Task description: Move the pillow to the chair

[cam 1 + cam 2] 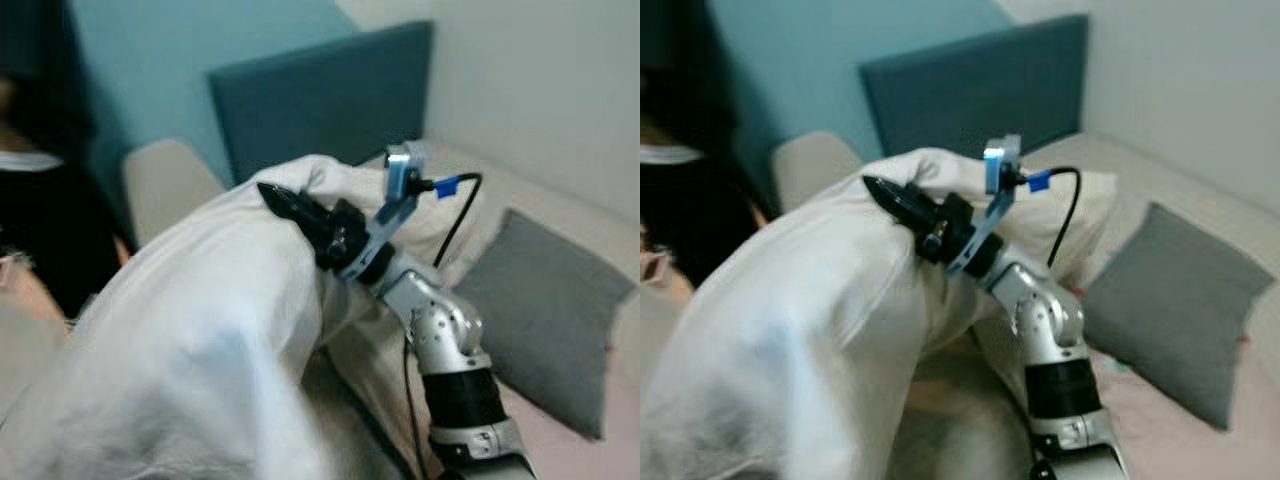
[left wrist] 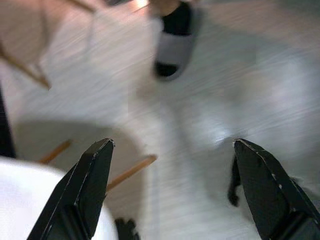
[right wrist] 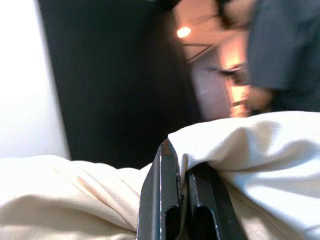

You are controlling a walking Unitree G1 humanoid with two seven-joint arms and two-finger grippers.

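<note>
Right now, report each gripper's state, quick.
Left gripper: open, fingers spread wide above the floor, holding nothing.
Right gripper: shut on the white pillow, fingers pinching a fold of its cover.

Right arm raised and bent at the elbow, right gripper [image 1: 275,196] reaching forward with fingers pinched on the pillow [image 1: 200,330], left gripper [image 2: 170,185] pointing downward, fingers spread wide apart

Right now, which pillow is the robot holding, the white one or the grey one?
The white pillow, pinched in the right end effector; the grey pillow lies untouched on the bed.
</note>
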